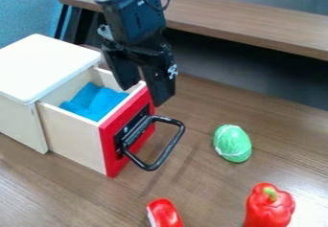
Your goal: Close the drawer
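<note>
Camera view, red-fronted drawer (110, 140) (standing open), beneath the pincer (146, 96)

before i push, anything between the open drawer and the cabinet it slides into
Nothing visible stands between the drawer and the cabinet. The blue cloth lies inside, apparently below the rim; the gripper hangs by the far end of the red front.

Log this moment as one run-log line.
task: close drawer | drawer: pulled out, blue cloth inside | gripper: open, near red front's top edge | black handle: not gripped | status: not closed
</note>
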You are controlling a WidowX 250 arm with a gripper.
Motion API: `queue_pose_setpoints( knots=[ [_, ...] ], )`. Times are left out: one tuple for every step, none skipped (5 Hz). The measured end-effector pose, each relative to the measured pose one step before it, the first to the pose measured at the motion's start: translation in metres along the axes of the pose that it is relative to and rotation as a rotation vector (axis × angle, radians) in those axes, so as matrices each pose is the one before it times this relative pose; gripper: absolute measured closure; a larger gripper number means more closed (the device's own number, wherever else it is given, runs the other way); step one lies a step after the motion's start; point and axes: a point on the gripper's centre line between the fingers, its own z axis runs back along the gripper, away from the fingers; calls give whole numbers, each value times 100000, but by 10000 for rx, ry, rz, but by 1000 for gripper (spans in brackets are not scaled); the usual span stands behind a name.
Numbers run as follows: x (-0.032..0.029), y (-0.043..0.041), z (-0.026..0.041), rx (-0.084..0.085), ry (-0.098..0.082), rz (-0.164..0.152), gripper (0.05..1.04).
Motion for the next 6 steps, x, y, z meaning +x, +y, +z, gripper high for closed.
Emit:
queue_pose_setpoints(
  knots=[
    [-110,42,-660,-63,221,56,84],
    [658,-753,-2393,12,368,-45,84],
    [338,-138,-2128,28,420,243,84],
    [510,-94,-1469,106,236,193,84],
    [237,500,-890,214,160,442,84],
    [151,802,-121,307,-126,396,84]
  ],
)
